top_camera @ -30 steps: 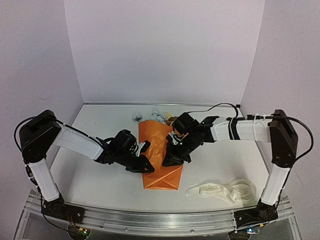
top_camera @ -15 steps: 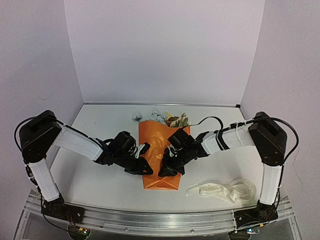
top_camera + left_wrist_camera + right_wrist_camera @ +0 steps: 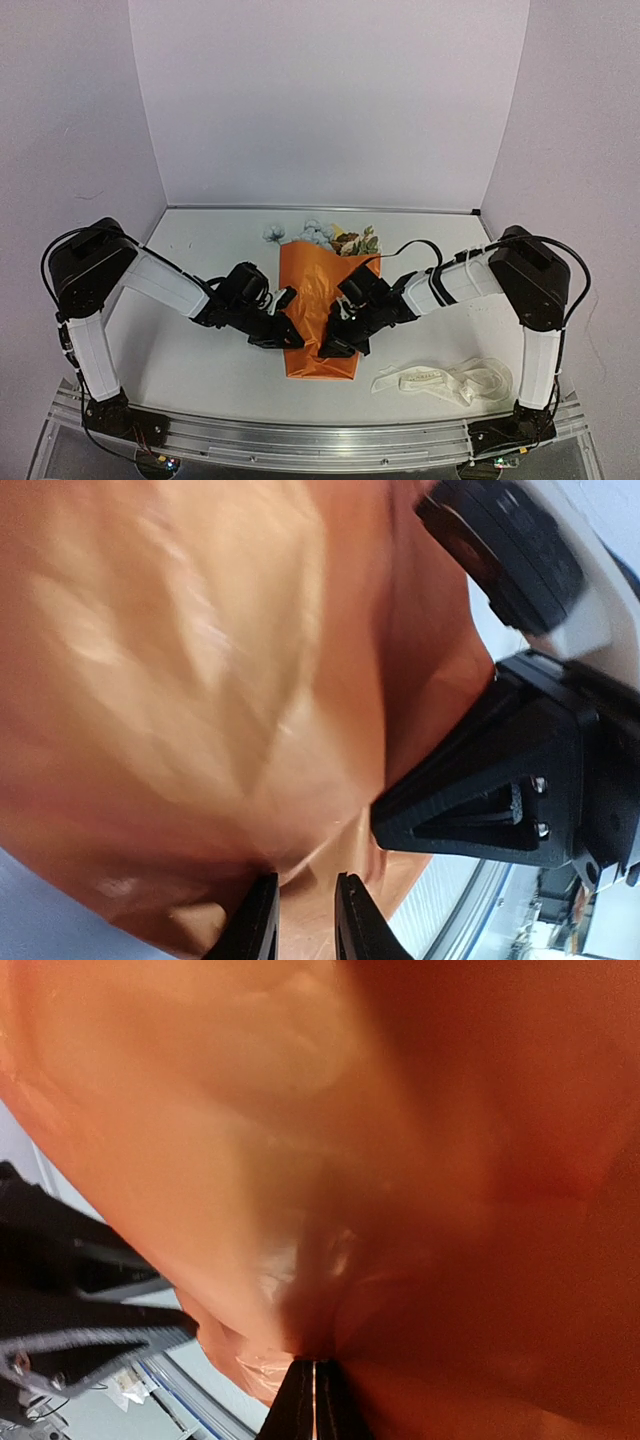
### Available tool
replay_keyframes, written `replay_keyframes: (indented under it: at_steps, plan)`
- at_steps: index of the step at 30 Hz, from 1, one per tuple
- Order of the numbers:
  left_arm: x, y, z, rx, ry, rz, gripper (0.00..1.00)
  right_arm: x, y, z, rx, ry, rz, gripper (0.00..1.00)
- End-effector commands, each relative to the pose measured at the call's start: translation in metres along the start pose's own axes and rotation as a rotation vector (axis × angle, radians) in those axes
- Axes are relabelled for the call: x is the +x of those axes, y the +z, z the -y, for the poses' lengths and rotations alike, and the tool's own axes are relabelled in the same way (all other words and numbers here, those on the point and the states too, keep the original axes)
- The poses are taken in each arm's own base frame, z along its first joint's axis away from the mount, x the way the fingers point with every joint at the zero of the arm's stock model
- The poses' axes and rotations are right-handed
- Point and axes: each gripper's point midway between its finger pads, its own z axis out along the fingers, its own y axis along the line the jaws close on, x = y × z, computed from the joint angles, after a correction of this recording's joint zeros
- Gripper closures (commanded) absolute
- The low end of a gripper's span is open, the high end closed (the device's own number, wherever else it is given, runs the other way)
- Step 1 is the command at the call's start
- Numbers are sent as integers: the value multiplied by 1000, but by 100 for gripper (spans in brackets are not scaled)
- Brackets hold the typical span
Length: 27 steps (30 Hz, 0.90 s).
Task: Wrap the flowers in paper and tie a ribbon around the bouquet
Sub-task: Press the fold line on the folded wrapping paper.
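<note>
One bouquet (image 3: 316, 292), one ribbon (image 3: 442, 380)

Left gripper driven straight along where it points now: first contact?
The paper, which is right at the fingertips of the left gripper. Just beyond that fold, roughly in the same line, the right gripper faces it. How much paper lies between them is unclear.

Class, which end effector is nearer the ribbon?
Right. The right end effector grips the paper's edge facing the ribbon; the left end effector is at the opposite edge.
</note>
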Motion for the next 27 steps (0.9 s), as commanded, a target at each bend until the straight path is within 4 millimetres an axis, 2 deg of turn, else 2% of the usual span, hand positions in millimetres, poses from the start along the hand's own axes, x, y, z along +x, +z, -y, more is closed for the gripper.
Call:
replay_keyframes:
  at_steps: [1, 11, 17, 22, 27]
  plan:
    - [-25, -5, -9, 43, -49, 38, 78, 7, 6, 24, 69, 15, -3, 97]
    - [-65, -5, -30, 60, -145, 63, 76, 15, 5, 30, 68, 13, -27, 97]
    - [-86, -4, -55, 26, -218, 74, 76, 16, 3, 31, 60, 6, -25, 98]
    - [-106, -14, -72, 34, -251, 92, 76, 19, 2, 30, 49, 3, -39, 98]
    - [-137, -25, -91, 23, -250, 113, 76, 22, 1, 33, 50, 4, -42, 98]
